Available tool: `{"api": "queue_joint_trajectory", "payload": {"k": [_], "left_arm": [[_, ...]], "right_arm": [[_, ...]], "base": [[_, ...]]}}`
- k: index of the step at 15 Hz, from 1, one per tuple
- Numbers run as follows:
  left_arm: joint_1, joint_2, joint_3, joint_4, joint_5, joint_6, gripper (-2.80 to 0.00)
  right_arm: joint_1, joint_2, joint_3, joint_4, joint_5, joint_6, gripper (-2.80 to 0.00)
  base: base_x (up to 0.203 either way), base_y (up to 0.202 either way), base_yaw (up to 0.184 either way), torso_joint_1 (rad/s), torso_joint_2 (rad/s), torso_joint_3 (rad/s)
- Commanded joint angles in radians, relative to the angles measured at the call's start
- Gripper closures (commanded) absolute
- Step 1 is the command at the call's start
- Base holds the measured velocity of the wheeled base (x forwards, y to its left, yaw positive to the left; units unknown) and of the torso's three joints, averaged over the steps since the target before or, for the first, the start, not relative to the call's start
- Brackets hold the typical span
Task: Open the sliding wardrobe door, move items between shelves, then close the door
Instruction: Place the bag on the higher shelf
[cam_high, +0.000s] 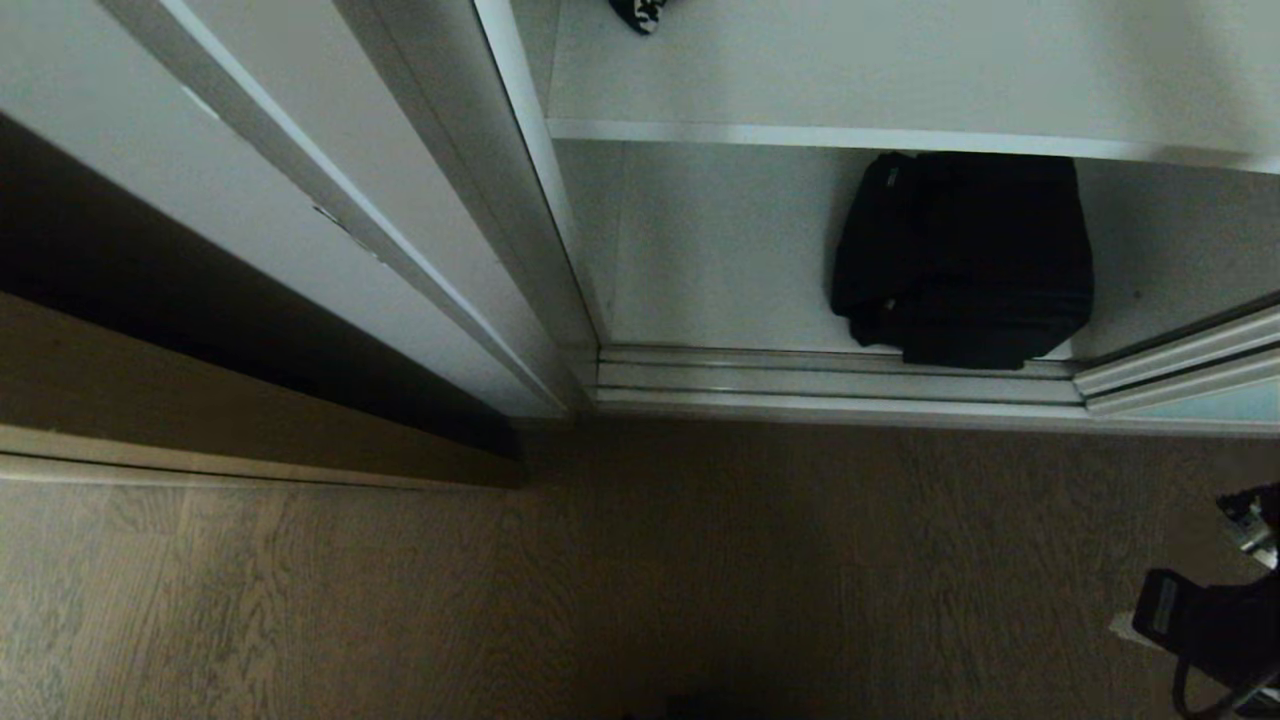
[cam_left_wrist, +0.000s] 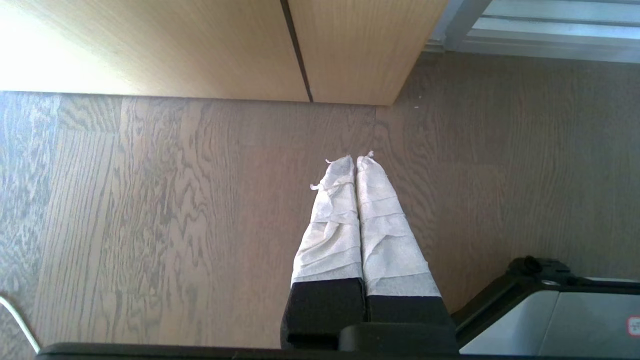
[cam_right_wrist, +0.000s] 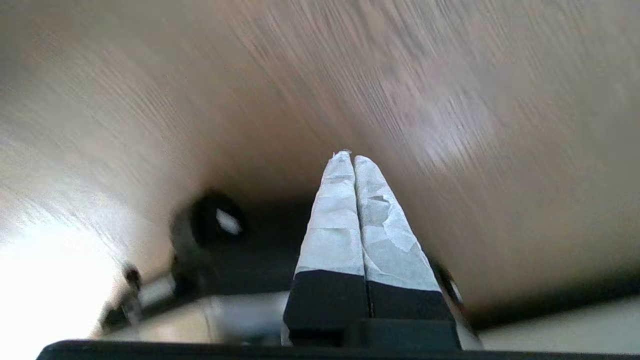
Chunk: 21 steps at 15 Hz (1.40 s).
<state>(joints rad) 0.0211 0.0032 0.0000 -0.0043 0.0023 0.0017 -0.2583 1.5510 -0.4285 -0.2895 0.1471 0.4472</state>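
Open wardrobe: a bulky, soft black fabric bag (cam_high: 965, 258), slumped and creased, sits on the bottom compartment floor just behind the silver door track (cam_high: 835, 378), below a white shelf (cam_high: 900, 135). Left hand (cam_left_wrist: 356, 159) and right hand (cam_right_wrist: 350, 156), fingers wrapped in white tape, pressed together and empty, over the wood floor (cam_high: 700, 560).

A grey-brown wood-grain floor (cam_high: 640, 560) runs up to the silvery bottom track (cam_high: 830, 385) of a white wardrobe, with a tan wood-grain cabinet (cam_left_wrist: 200, 45) beside it, split by a dark vertical seam and brightly lit at one end.
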Motion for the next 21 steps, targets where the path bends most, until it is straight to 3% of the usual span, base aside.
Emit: {"api": "queue_joint_trajectory", "payload": {"k": [1, 7, 8, 11, 13, 17, 21], "left_arm": [[0.001, 0.001, 0.0, 0.0, 0.001, 0.0, 0.0], [0.0, 0.001, 0.0, 0.0, 0.001, 0.0, 0.0], [0.001, 0.001, 0.0, 0.0, 0.001, 0.0, 0.0], [0.0, 0.001, 0.0, 0.0, 0.001, 0.0, 0.0], [0.001, 0.001, 0.0, 0.0, 0.001, 0.0, 0.0], [0.0, 0.001, 0.0, 0.0, 0.001, 0.0, 0.0], [0.002, 0.001, 0.0, 0.0, 0.001, 0.0, 0.0]], "right_arm": [[-0.035, 0.163, -0.034, -0.18, 0.045, -0.002, 0.0], [-0.161, 0.325, -0.286, -0.363, 0.24, -0.022, 0.0], [-0.176, 0.345, -0.315, -0.418, 0.264, -0.02, -2.8], [-0.176, 0.373, -0.354, -0.484, 0.376, -0.017, -2.8], [-0.172, 0.414, -0.362, -0.565, 0.382, -0.01, -2.8], [-0.154, 0.483, -0.424, -0.744, 0.38, 0.08, -2.8], [-0.154, 0.51, -0.474, -0.78, 0.38, 0.082, -2.8]], "base": [[0.0, 0.0, 0.0, 0.0, 0.0, 0.0], [0.0, 0.0, 0.0, 0.0, 0.0, 0.0], [0.0, 0.0, 0.0, 0.0, 0.0, 0.0], [0.0, 0.0, 0.0, 0.0, 0.0, 0.0], [0.0, 0.0, 0.0, 0.0, 0.0, 0.0], [0.0, 0.0, 0.0, 0.0, 0.0, 0.0], [0.0, 0.0, 0.0, 0.0, 0.0, 0.0]]}}
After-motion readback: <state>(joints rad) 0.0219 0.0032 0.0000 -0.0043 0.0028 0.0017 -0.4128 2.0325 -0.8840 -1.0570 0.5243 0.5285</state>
